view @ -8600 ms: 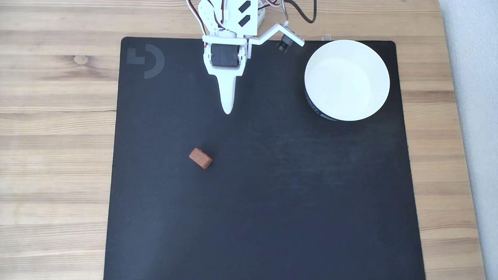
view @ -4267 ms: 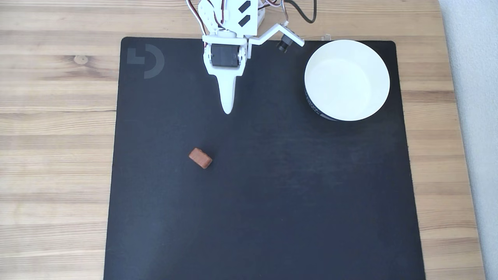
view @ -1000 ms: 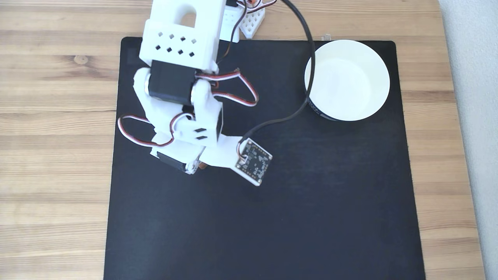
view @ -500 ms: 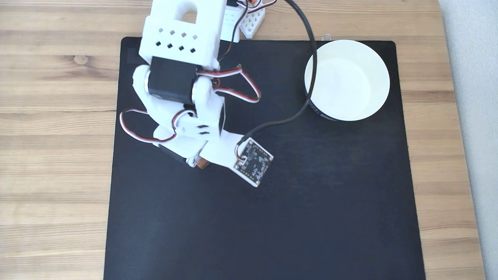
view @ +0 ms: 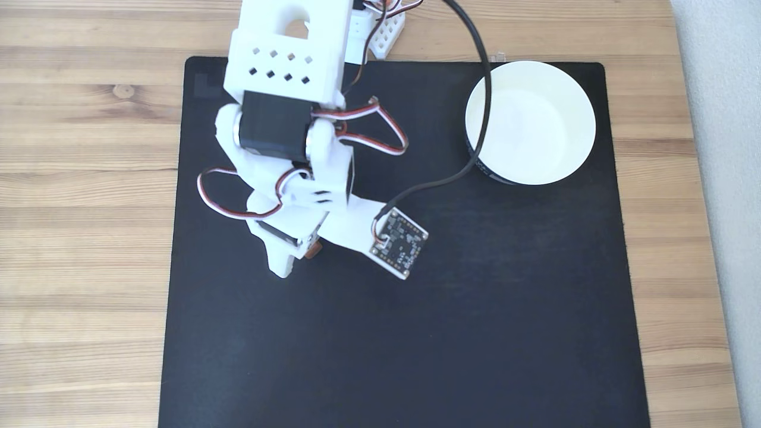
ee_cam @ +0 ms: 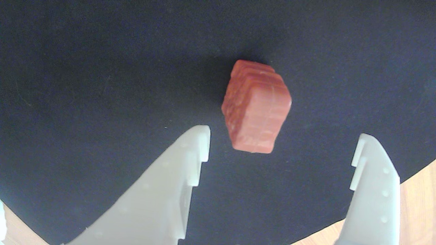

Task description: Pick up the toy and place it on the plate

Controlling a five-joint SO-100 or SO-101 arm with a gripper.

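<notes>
The toy (ee_cam: 256, 106), a small reddish-brown block, lies on the black mat just ahead of my fingertips and between their lines in the wrist view. My gripper (ee_cam: 282, 135) is half open, with both white fingers (ee_cam: 163, 190) apart from the block. From the fixed view my gripper (view: 295, 257) points down at the mat's left-centre, and only a sliver of the toy (view: 314, 249) peeks out beneath it. The plate (view: 535, 125), a round white dish with a dark outer band, sits empty at the mat's back right corner.
A black mat (view: 446, 333) covers the wooden table (view: 83, 238). A black cable (view: 484, 119) runs from the arm over the plate's left edge down to the wrist camera board (view: 399, 242). Wood shows at the lower corners of the wrist view.
The arm left its folded rest at the mat's back edge and reached down over the toy. In the last half second it shifted slightly right, and one white finger now shows lower left.
</notes>
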